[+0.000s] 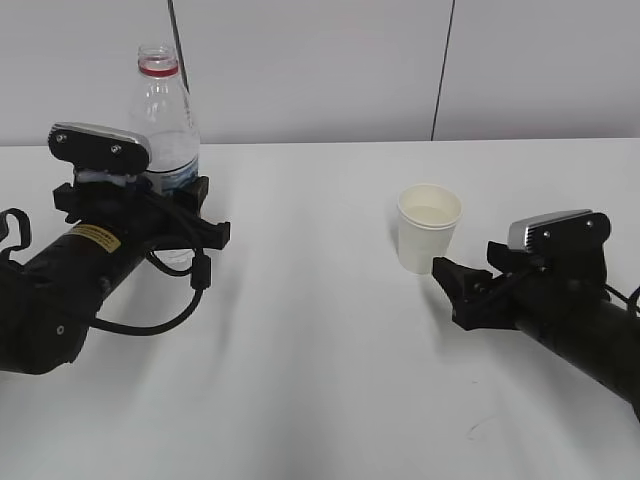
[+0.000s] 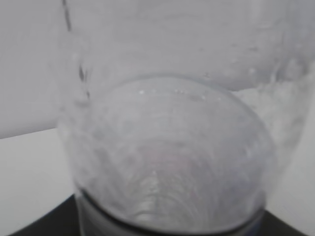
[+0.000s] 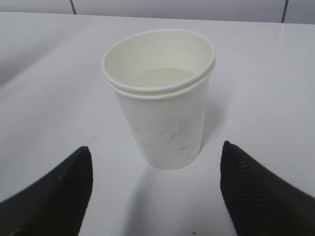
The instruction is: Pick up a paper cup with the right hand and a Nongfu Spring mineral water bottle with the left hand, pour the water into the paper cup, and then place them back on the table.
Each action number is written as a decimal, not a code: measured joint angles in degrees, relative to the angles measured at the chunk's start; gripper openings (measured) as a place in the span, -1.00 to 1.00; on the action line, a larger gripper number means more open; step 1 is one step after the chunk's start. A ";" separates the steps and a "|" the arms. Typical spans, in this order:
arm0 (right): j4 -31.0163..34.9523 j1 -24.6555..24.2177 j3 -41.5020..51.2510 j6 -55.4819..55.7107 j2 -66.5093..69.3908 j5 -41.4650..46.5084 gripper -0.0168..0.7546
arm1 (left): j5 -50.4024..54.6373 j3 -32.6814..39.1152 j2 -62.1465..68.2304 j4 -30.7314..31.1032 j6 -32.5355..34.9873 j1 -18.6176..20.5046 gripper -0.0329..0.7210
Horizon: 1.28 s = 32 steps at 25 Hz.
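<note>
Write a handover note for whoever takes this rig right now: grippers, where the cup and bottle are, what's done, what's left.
Right hand: open, fingers apart, just short of the paper cup, not touching it.
Left hand: at the Nongfu Spring mineral water bottle, which fills the left wrist view; the grip is closed on it.
Things: the cup stands upright on the table with liquid in it. The bottle is upright at the back left, cap off.
Done: the cup already holds water, so pouring looks finished, and the cup is set down.
Left: confirm the bottle rests on the table, release it, pull both arms back.
</note>
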 joint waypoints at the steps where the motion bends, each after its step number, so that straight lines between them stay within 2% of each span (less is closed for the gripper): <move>1: 0.00 0.00 1.08 0.00 -0.91 0.00 0.59 | 0.29 -0.13 0.00 -0.29 -0.30 0.23 -0.04; 13: 0.00 0.00 8.91 -0.09 -9.38 0.00 0.58 | 0.95 -6.09 6.47 -0.95 -6.61 2.98 -0.04; 30: 0.00 0.00 9.45 -0.09 -10.15 0.00 0.58 | -1.46 -7.82 12.36 -0.66 -9.42 3.02 -0.04; 32: 0.00 0.00 9.45 -0.09 -10.15 0.00 0.58 | -1.46 -7.82 12.36 -0.88 -9.42 3.02 0.04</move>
